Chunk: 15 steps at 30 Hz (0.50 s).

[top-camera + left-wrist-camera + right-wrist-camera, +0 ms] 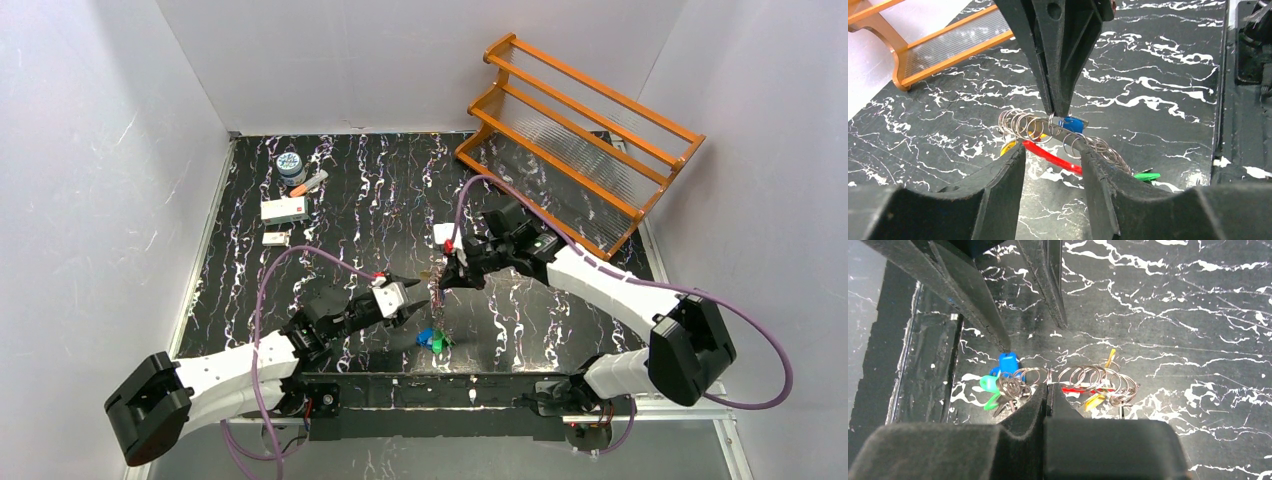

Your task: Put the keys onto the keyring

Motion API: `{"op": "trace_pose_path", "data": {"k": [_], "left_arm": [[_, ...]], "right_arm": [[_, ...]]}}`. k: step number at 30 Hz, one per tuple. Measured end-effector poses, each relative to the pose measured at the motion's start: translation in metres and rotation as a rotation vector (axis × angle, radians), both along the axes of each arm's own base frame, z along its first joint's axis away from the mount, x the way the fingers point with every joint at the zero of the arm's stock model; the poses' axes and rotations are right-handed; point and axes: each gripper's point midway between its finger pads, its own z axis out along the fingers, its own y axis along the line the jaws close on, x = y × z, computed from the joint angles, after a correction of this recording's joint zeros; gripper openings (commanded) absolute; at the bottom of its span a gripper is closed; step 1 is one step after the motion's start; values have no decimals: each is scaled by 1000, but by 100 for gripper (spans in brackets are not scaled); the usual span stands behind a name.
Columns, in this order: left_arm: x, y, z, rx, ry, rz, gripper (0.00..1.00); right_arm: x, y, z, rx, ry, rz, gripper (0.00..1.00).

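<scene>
The keyring [437, 300], a thin wire ring strung with many small silver rings, hangs between my two grippers well above the black marbled table. My right gripper [1048, 387] is shut on its wire in the middle; it also shows in the top view [447, 280]. Blue [1008, 362], green [990, 385], red [1078, 389] and yellow [1095, 401] tags hang from the ring. Dark key blades [1000, 407] lie by the green tags. My left gripper [1051, 150] is open, with its fingertips just short of the ring's wire [1023, 125] and the red tag [1053, 157] below the gap.
An orange wooden rack [580, 140] stands at the back right. A round tin [291, 165], a white box [284, 210] and a small white piece [275, 239] lie at the back left. The arms' black base rail [450, 385] runs along the front.
</scene>
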Motion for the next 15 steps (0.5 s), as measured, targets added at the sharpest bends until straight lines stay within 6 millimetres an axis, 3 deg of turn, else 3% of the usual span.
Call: {"op": "trace_pose_path", "data": {"k": [15], "left_arm": [[0,7,-35,173,43,-2,44]], "right_arm": [[2,13,-34,-299,7,-22,1]]}}
